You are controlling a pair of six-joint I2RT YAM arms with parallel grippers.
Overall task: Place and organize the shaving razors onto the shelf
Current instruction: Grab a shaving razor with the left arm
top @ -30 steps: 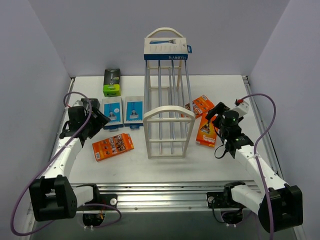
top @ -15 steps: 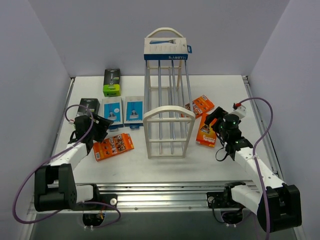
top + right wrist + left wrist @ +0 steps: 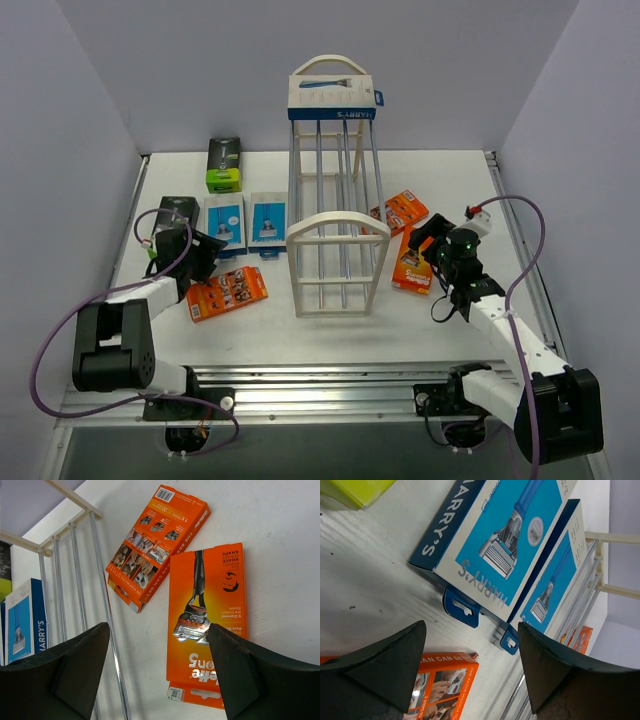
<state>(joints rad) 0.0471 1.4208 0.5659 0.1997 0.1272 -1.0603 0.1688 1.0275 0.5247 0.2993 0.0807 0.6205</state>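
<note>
The shelf (image 3: 331, 262) is a cream-white rack in the middle of the table, with one blue-and-white razor box (image 3: 332, 97) on its top. Two more blue-and-white boxes (image 3: 224, 222) (image 3: 267, 220) lie left of it, near an orange box (image 3: 226, 292). My left gripper (image 3: 203, 262) is open and low over the table between them. In the left wrist view, the blue box (image 3: 500, 540) is ahead and the orange box (image 3: 442, 685) below. My right gripper (image 3: 428, 238) is open above an orange razor box (image 3: 207, 630), and a second orange box (image 3: 155, 540) lies beyond.
A black-and-lime box (image 3: 224, 165) stands at the back left. A black box (image 3: 178, 208) lies by the left arm. The shelf bars (image 3: 100, 605) run close to the right gripper's left side. The table's side rails (image 3: 520, 250) run along both edges.
The left arm has folded down and drawn its gripper lower and nearer, toward the orange box on the left. The right gripper has barely shifted. Both stay open.
</note>
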